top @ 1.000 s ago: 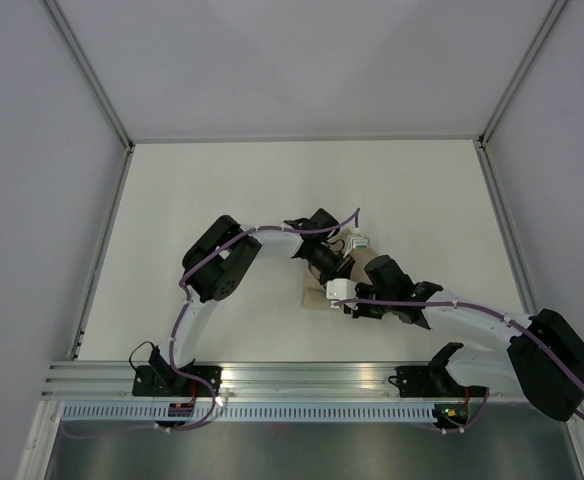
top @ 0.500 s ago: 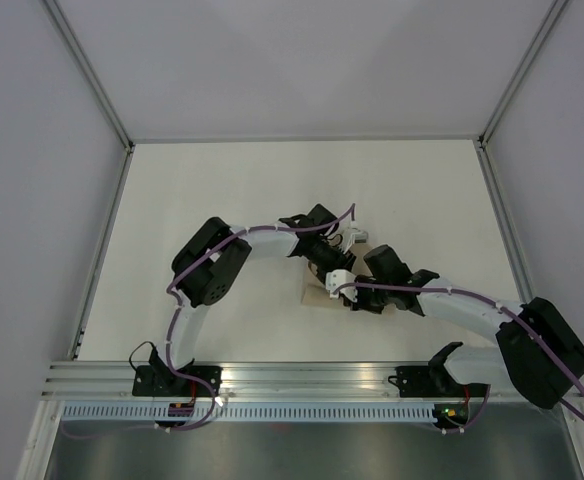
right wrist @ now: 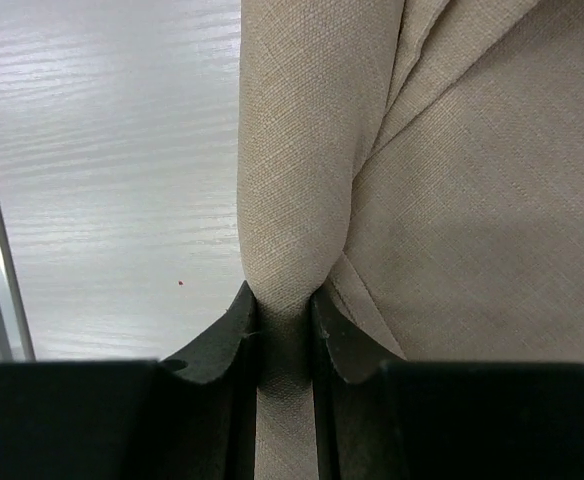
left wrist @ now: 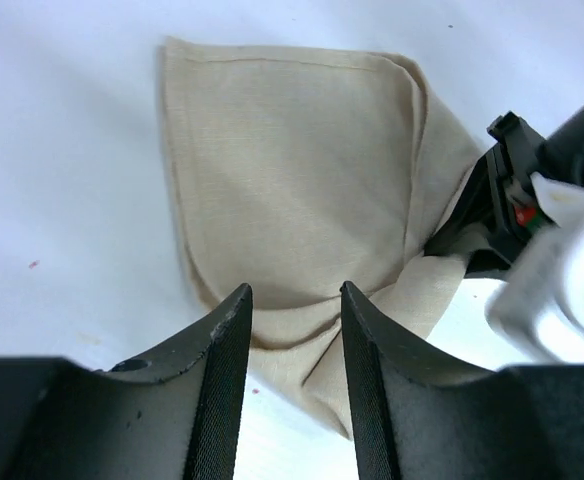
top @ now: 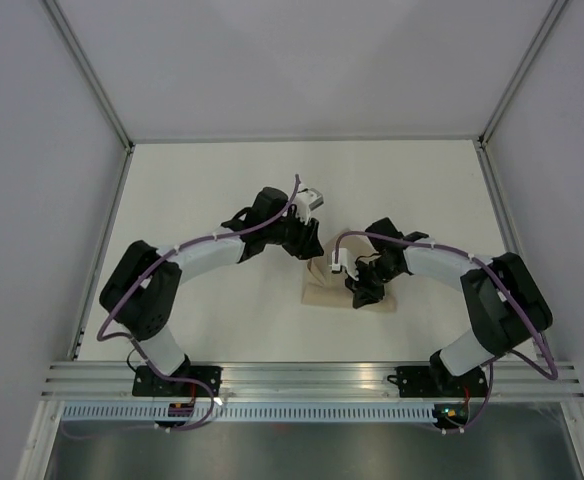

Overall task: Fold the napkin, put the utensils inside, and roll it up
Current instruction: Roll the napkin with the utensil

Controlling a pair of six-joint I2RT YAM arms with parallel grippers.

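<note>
- Napkin (top: 327,292) is down on the white table (top: 202,190), folded into a squat tan packet with one rounded corner, and only the right arm is on it!
- Right gripper (top: 364,290) sits at the napkin's near side, jaws clenched hard on a raised ridge of cloth. There is no daylight between the fingers (right wrist: 234,330) and the fabric.
- Left gripper (top: 307,243) is in the air near the napkin's far-left corner with its jaws spread and nothing in them. The cloth's edge only shows through the gap.
- The relation that counts: the pinched ridge runs straight out from the right jaws, along the napkin's near edge. The flat bulk of the packet lies off to that ridge's side, toward the left gripper.
- So the right arm has the cloth, while the left is the nearer one to the free, flat panel. It looks best placed to pin or feed that panel as the roll goes on.
- The left wrist view gives the whole packet: stitched hem, layered flaps, and the right gripper's dark tip at the napkin's edge.
- The right wrist view gives only weave, the clamp, some table and a metal rail, though it alone proves the grip.
- The top view shows the two arms converging on the napkin but hides the jaws.
- No fork shows anywhere. Whether it is tucked inside the napkin cannot be told.
</note>
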